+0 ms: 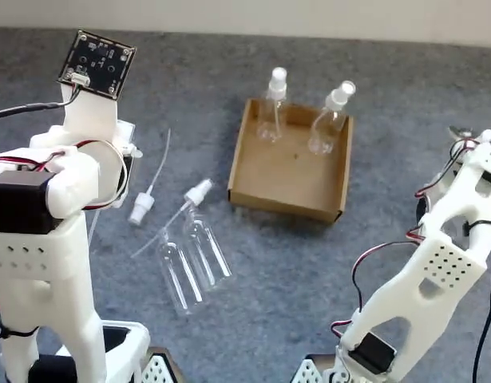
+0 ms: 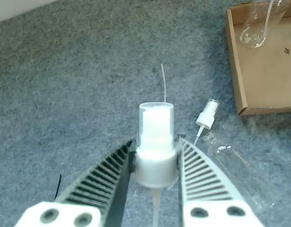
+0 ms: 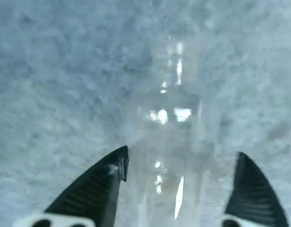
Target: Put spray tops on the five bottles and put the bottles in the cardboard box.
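My left gripper (image 2: 155, 141) is shut on a white spray top (image 2: 156, 123), held above the carpet with its tube pointing back toward the wrist. Another spray top (image 2: 207, 113) lies beside a bare clear bottle (image 2: 235, 165). From above, two bare bottles (image 1: 180, 275) (image 1: 209, 251) lie side by side, with loose spray tops (image 1: 141, 209) (image 1: 199, 191) near them. Two capped bottles (image 1: 274, 112) (image 1: 329, 120) stand in the cardboard box (image 1: 285, 203). My right gripper (image 3: 181, 151) is open, its fingers on either side of a blurred clear bottle (image 3: 171, 113).
Grey carpet covers the table. The left arm (image 1: 69, 183) stands at the near left, the right arm (image 1: 437, 271) at the near right. The near half of the box floor (image 1: 289, 171) is bare. The box wall (image 2: 237, 85) shows at the edge of the left wrist view.
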Controlling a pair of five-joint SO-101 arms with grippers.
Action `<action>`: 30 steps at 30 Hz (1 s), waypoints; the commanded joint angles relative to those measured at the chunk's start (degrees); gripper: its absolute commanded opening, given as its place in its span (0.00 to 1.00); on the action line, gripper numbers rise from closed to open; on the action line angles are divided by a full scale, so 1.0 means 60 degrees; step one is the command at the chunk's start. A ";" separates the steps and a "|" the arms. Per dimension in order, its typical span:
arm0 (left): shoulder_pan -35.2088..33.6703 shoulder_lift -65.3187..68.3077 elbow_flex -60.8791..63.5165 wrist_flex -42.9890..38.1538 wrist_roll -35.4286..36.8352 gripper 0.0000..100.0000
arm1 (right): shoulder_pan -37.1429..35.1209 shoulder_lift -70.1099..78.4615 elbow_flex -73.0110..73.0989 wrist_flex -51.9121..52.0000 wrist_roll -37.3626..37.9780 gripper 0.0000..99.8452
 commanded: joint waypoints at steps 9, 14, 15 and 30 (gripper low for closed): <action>-0.0081 -0.0198 0.0007 0.0044 0.0029 0.05 | -0.0916 -0.0432 -0.1897 0.0198 0.0234 0.32; -0.0095 -0.0198 0.0007 0.0059 -0.0264 0.05 | -0.1179 -0.0418 -0.1927 0.0198 0.0234 0.32; -0.0110 -0.0198 0.0007 0.0059 -0.0278 0.05 | -0.1179 -0.0418 -0.1927 0.0198 0.0234 0.31; -0.0095 -0.0198 0.0007 0.0059 -0.0278 0.05 | -0.1165 -0.0418 -0.0462 -0.0330 0.0381 0.25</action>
